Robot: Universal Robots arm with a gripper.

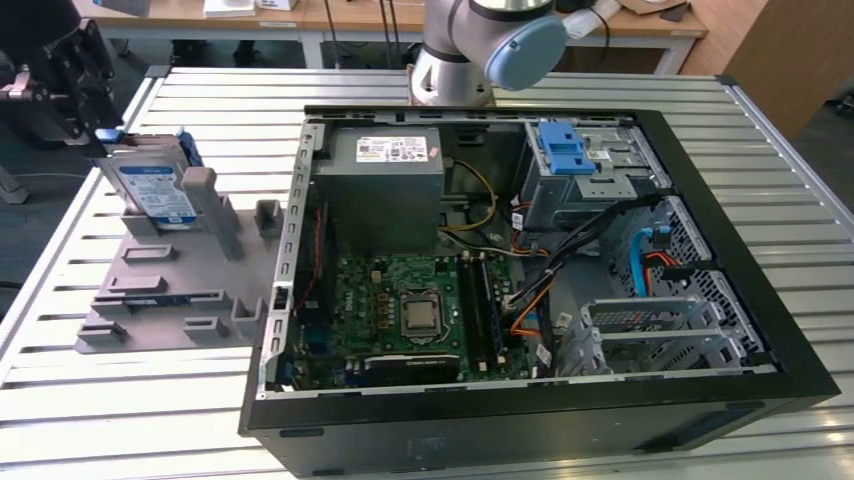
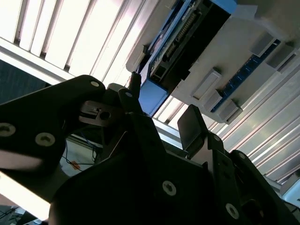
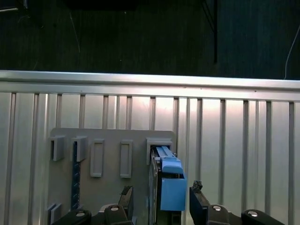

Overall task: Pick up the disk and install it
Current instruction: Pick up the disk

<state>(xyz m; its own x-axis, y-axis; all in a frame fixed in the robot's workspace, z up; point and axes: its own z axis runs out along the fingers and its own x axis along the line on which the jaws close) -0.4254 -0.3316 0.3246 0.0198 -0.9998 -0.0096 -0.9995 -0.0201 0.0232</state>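
1. Two dark fingers (image 3: 126, 197) of the gripper (image 3: 161, 190) stand wide apart in the first wrist view, one on each side of the disk (image 3: 171, 187).
2. The disk is right between the fingers. It stands up on its thin edge, and it is silver with blue round it.
3. A small gap shows between each finger and the disk, so the gripper is not squeezing it. It holds nothing.
4. The disk is stuck in a slot of a grey holder (image 3: 112, 140). The holder lies flat below the gripper on a shiny metal table (image 3: 234, 140) with long ribs.
5. More slots in the holder sit off to one side of the gripper.
6. In the second wrist view the fingers (image 2: 133, 89) of the gripper (image 2: 161, 101) reach toward the disk (image 2: 185, 35), which is very close to their tips.
7. In the exterior view the gripper (image 1: 107, 125) hangs just over the top of the disk (image 1: 151, 190). The disk shows its white and blue label and stands at one corner of the holder (image 1: 174, 270).
8. A big black computer case (image 1: 534, 430) lies open on the table (image 1: 200, 100), well away from the gripper. A green board is inside it.
9. The foot of the arm (image 1: 454, 70) stands beyond the case, also far from the gripper.
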